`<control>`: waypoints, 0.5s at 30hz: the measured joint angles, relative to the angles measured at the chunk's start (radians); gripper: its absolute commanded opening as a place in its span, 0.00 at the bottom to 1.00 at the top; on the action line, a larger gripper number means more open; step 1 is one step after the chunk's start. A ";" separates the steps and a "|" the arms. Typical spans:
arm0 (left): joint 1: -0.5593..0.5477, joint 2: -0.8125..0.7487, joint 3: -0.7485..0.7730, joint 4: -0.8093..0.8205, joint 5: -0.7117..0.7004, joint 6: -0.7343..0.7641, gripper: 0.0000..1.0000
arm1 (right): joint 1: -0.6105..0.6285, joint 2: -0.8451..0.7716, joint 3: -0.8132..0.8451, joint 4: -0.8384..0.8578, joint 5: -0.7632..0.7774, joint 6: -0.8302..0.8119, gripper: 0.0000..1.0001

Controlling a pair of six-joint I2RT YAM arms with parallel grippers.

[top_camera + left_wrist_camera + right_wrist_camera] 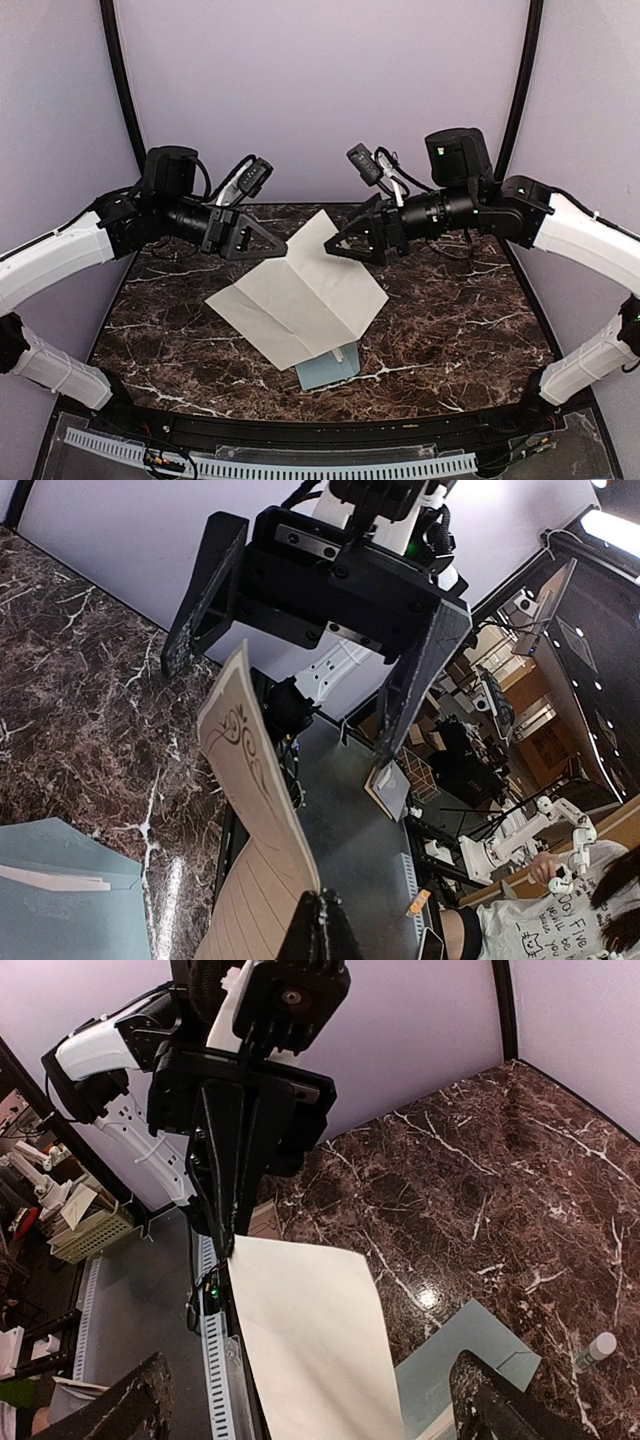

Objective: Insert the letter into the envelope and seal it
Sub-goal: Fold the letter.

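Observation:
The letter (300, 295), a cream sheet with fold creases, hangs tilted above the table, its lower edge well above the surface. My left gripper (283, 250) is shut on the letter's edge. In the left wrist view the closed fingertips (326, 912) pinch the ruled, scroll-bordered letter (250, 830). My right gripper (338, 248) stands open next to the sheet's upper corner. In the right wrist view the letter (310, 1330) lies between the wide-apart fingers (135, 1405), which do not touch it. The pale teal envelope (325, 372) lies flat on the table, partly hidden under the letter.
A small white glue stick (597, 1350) lies on the dark marble table (450, 310) beyond the envelope (470, 1345). Purple walls close in the back and sides. The two arms face each other over the middle of the table.

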 measured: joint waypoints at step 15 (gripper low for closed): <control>-0.042 0.020 0.007 0.013 0.041 -0.001 0.00 | -0.011 0.017 -0.004 0.015 -0.182 0.044 0.23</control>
